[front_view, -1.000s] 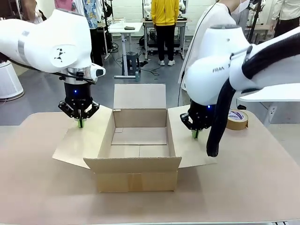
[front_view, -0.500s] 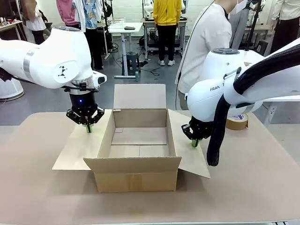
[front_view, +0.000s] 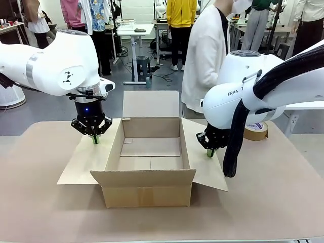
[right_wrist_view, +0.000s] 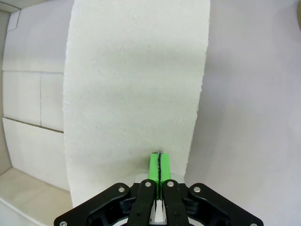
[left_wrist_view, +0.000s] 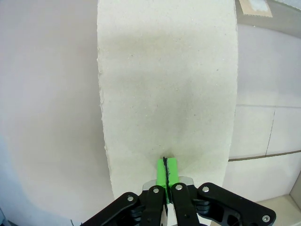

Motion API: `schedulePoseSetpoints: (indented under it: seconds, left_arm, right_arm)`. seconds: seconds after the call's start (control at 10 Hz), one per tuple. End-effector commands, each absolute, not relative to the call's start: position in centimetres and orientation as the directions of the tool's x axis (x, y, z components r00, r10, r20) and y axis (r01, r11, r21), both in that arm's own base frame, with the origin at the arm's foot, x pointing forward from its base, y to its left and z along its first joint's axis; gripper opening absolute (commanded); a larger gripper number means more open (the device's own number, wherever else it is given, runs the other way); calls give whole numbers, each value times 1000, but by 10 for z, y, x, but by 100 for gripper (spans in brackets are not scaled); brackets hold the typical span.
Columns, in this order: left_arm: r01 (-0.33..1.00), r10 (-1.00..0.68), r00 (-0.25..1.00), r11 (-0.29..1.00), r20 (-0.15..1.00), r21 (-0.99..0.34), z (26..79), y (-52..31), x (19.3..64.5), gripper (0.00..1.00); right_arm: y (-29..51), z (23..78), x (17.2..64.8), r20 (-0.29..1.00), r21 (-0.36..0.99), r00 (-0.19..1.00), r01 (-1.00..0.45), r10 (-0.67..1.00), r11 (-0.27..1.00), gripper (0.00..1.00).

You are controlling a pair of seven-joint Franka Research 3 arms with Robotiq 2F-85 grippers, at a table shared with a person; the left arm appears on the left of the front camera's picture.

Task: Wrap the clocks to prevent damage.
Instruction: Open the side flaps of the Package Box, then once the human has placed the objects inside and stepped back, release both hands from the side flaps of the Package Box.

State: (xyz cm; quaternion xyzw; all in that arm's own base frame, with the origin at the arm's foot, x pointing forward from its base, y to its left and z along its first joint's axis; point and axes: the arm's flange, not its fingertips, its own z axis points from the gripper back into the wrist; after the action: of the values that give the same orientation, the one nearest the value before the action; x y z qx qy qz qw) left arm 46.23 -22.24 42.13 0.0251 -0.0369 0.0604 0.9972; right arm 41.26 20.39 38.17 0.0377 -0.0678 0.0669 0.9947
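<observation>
The clocks are out of view. An open brown cardboard box stands mid-table with its inside bare. My left gripper is shut, its green tips pressing down on the box's left flap. In the left wrist view the closed gripper touches the pale flap. My right gripper is shut too and rests its tips on the right flap. The right wrist view shows that gripper closed against its flap. Neither gripper holds anything.
A brown tape roll lies on the table at the far right, behind my right arm. A person in a white coat stands at the far side just behind the box. The box's rear flap stands upright.
Both grippers came down and inward, pressing the side flaps lower. The person has stepped to the left behind the box.
</observation>
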Motion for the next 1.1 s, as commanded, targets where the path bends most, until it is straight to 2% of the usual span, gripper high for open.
schedulePoseSetpoints:
  seconds: [0.0,1.0]
  left_arm:
    - [-129,126,988,991,85,41,421,-223,461,0]
    - [-129,126,988,991,85,41,421,-223,461,0]
  right_arm:
    - [205,378,411,133,60,983,-133,124,989,1]
    - [205,378,411,133,60,983,-133,124,989,1]
